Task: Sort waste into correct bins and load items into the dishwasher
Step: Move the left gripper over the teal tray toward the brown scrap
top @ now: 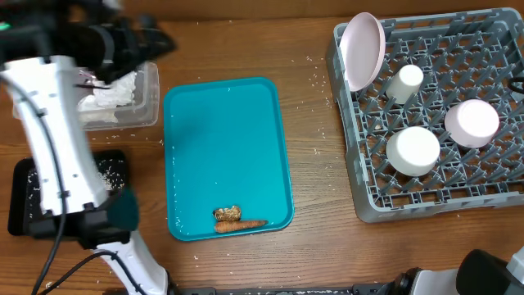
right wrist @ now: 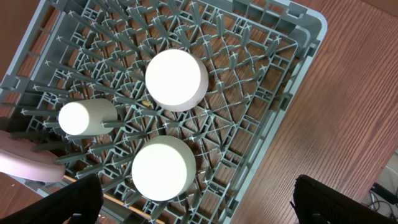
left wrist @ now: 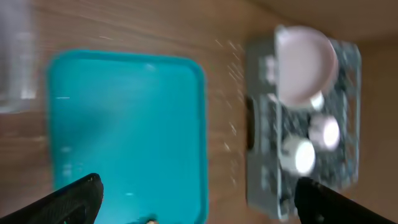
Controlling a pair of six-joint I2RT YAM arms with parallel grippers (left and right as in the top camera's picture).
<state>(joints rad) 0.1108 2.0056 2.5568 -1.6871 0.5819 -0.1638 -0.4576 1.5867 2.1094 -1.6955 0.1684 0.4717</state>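
Note:
My left gripper (top: 151, 43) moves fast and open past the far right corner of the clear tub (top: 151, 106), which holds crumpled white tissue (top: 110, 92). In the blurred left wrist view its fingers (left wrist: 74, 199) frame the teal tray (left wrist: 124, 124) with nothing between them. A brown lumpy scrap (top: 228, 213) and a carrot-like stick (top: 243, 224) lie at the tray's near edge. The black tray (top: 23, 201) holds rice grains (top: 110, 172). The grey rack (top: 491, 201) carries an upright pink plate (top: 363, 49), a cup (top: 405, 82), a bowl (top: 413, 150) and a round dish (top: 472, 123). My right gripper (right wrist: 199, 208) is open above the bowl (right wrist: 163, 169).
Loose rice grains (top: 315, 79) are scattered on the wooden table between the teal tray (top: 221, 147) and the rack. The left arm's white body (top: 57, 156) crosses over the black tray. The right arm's base (top: 491, 274) sits at the near right edge.

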